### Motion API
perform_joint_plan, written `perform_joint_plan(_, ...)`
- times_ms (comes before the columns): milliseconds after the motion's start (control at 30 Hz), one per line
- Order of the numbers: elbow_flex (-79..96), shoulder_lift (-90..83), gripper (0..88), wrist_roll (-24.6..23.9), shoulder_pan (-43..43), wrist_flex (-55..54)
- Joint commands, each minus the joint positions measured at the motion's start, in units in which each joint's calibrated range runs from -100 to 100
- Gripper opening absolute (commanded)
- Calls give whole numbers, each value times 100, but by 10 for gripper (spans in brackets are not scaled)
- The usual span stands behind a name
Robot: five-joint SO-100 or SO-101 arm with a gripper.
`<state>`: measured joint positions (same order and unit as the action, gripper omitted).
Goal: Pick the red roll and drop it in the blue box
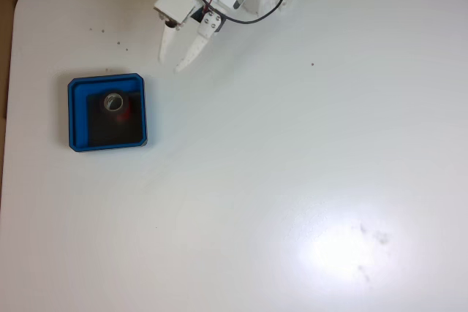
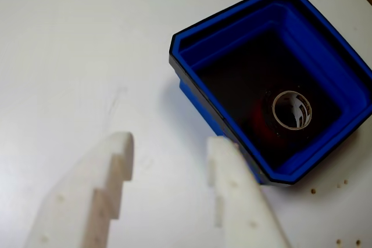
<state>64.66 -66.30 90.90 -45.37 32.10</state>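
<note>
My claw hangs with its fingers slightly apart and empty, the red roll already lies inside the blue box, so I judge only pulling away remains.

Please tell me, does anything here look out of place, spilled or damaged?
Nothing stands out. The red roll lies inside the blue box, on its black floor. The end effector is slightly open and empty above the white table, apart from the box. A few dark specks dot the table.
</note>
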Motion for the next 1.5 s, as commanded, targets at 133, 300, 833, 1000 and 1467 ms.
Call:
perform_joint_plan(133,1234,-1271,56,25,155,-83)
perform_joint_plan(300,1818,-1873,57,25,175,-75)
perform_joint_plan(833,3534,-3303,55,25,2158,-67)
perform_joint_plan(1000,3534,-3278,55,25,3126,-67)
perform_joint_plan(1467,3534,-3261,55,-36,4572,-67)
